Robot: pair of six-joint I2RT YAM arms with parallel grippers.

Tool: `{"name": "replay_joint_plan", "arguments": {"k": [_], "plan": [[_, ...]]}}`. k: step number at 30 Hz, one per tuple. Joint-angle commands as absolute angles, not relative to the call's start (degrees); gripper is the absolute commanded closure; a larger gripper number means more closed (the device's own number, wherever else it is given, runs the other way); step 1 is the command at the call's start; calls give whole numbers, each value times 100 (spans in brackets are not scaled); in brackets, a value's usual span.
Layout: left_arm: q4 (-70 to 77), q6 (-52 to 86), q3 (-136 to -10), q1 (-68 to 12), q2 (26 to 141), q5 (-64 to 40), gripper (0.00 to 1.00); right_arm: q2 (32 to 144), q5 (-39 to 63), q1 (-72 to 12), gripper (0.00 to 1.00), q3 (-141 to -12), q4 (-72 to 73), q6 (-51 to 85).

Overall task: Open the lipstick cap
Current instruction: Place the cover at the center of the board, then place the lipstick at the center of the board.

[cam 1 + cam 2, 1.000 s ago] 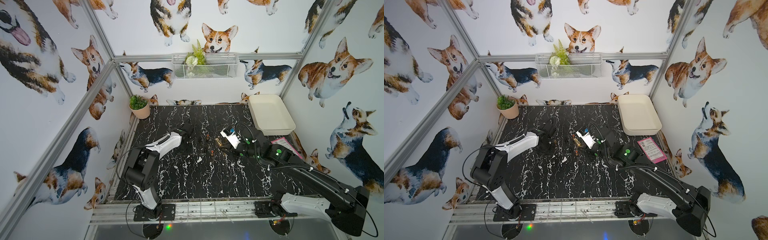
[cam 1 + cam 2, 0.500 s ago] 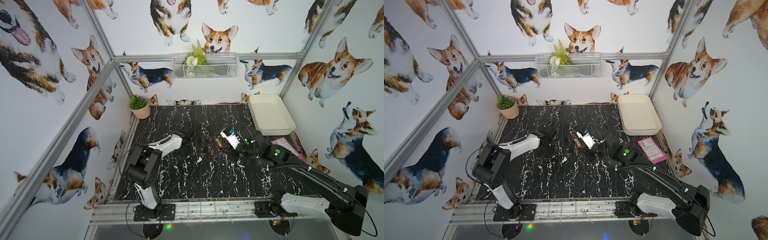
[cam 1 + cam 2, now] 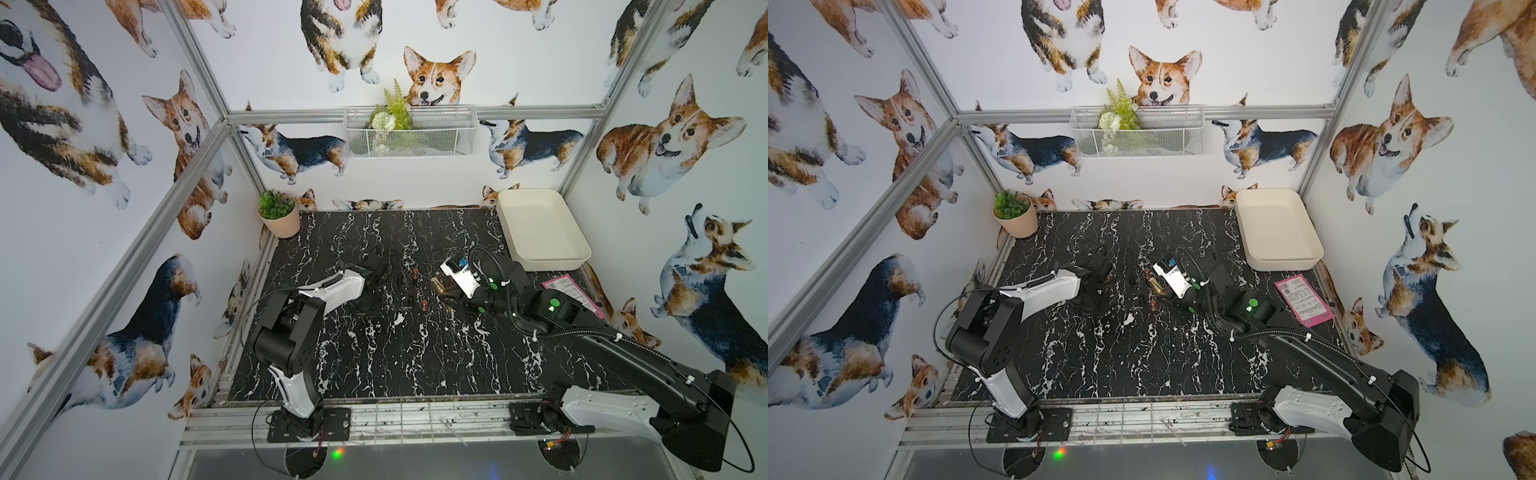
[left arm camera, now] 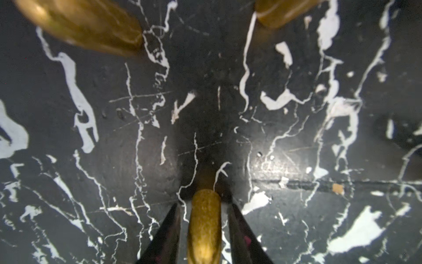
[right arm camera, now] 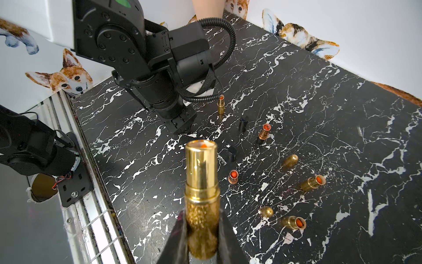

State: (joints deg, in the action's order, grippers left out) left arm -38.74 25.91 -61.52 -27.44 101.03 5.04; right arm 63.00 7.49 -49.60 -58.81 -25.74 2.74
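Far left in both top views: potted plant (image 3: 278,214) (image 3: 1013,216) at the back corner of the black marble counter (image 3: 395,365).

Left arm reaches to mid-counter. In the left wrist view we note the left end effector (image 4: 203,204) with its fingers (image 4: 165,233) apart. A thin gap shows on each side of the gold glitter cap (image 4: 205,226) that sits between them, lower centre of the frame. The cap's rounded end points at the counter; we cannot tell whether it touches. Two blurred gold pieces (image 4: 80,25) sit at the upper left and upper right of that frame.

Centre, right wrist view: spare lipsticks (image 5: 263,132) with orange tips are scattered right of centre, all upright. Among them are two loose gold caps (image 5: 290,160) and two small black cylinders (image 5: 233,152).

Right end effector (image 5: 202,211): clamped on the glitter base of the lipstick (image 5: 201,173), lower centre of the frame, held above the counter. Its shiny gold barrel is bare, with the orange stick showing at the top. In a top view it (image 3: 441,293) lies just right of centre, apart from the left one, with loose lipsticks between.

Right: white tray (image 3: 540,228) at the back right corner. A pink card (image 3: 571,291) lies flat just in front of it.
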Motion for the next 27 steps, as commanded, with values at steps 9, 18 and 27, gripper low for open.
{"name": "replay_joint_plan", "arguments": {"k": [9, 18, 27], "plan": [[-4451, 2620, -6446, -2729, 9547, 395, 47, 6286, 694, -4968, 91, -5842, -2338, 290], [-5384, 2575, -7604, -2578, 8439, -702, 48, 6570, 878, -4969, 91, -5826, -2059, 292], [-4951, 2744, -8082, -2575, 8281, -3251, 51, 6786, 1065, -4970, 91, -5835, -1769, 321]]}}
